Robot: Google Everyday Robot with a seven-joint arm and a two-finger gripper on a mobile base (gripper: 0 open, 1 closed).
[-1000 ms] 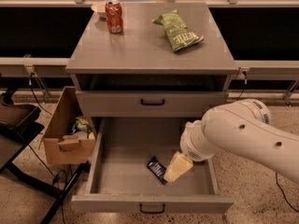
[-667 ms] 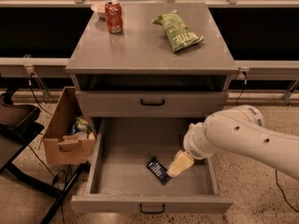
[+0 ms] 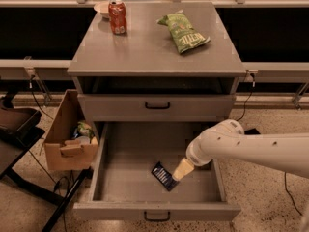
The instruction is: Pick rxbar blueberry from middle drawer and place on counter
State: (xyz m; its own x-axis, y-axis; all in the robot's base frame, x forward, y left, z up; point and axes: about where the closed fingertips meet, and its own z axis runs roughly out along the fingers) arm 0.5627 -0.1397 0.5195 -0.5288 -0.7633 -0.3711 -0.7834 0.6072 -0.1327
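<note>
- Down in the pulled-out middle drawer (image 3: 126, 151), one blue snack bar (image 3: 162, 175) lies flat on the tray floor, right of centre and turned at a slant.
- The gripper (image 3: 182, 169) shows only as a single pale tip, low in the drawer at the bar's right end and seemingly touching it; whether it is open or closed cannot be told.
- One white arm (image 3: 241, 146) reaches in from the right, and its far end is cut off by the frame edge.
- The bar's lettering is too small to read.
- Two drawer fronts are visible, each with one black handle; the closed drawer (image 3: 120, 108) sits above the open one, under a dark open slot.
- On the counter (image 3: 145, 52) stand one red can (image 3: 117, 17) at the back left and one green chip bag (image 3: 183, 32) at the back right, well apart.
- One pale dish (image 3: 102, 7) is partly hidden behind the can.
- One cardboard box (image 3: 65, 151) sits left of the cabinet; its contents are hard to make out.
</note>
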